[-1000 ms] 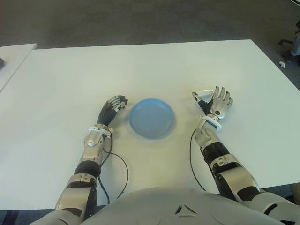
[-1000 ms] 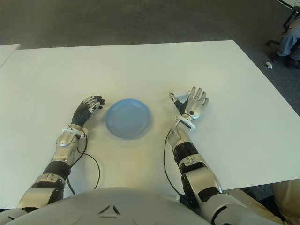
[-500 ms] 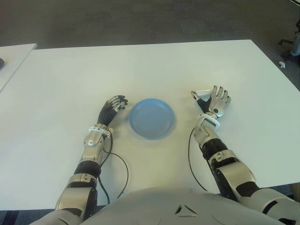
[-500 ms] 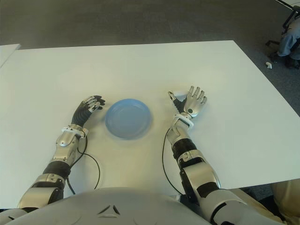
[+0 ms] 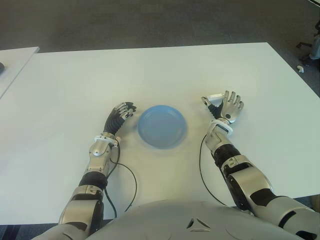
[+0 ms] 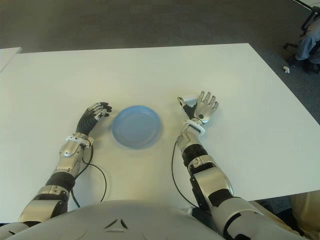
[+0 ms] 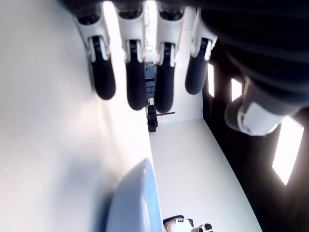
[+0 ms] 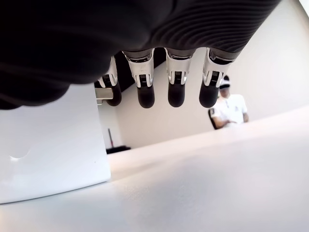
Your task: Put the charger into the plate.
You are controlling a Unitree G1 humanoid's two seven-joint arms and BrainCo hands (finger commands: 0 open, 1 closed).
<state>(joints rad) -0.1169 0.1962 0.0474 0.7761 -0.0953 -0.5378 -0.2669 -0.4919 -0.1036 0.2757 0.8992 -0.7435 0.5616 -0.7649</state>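
The white charger [image 5: 216, 96] stands on the white table [image 5: 165, 75], to the right of the blue plate [image 5: 162, 127]. My right hand [image 5: 223, 103] is around it, thumb on the plate side and fingers [image 8: 176, 94] stretched out past it. The right wrist view shows the charger [image 8: 48, 145] as a white block beside the palm, with the fingers straight and no grasp on it. My left hand [image 5: 123, 110] shows just left of the plate with its fingers [image 7: 136, 82] relaxed and empty. The plate holds nothing.
Black cables [image 5: 134, 185] trail from both forearms over the near part of the table. A second white table [image 5: 12, 62] shows at the far left. At the right edge, beyond the table, are a chair base [image 5: 307, 47] and a small white item [image 5: 300, 69] on the floor.
My right hand has shifted a little to the left and farther from me, settling closer around the charger. The left hand and the plate have not moved.
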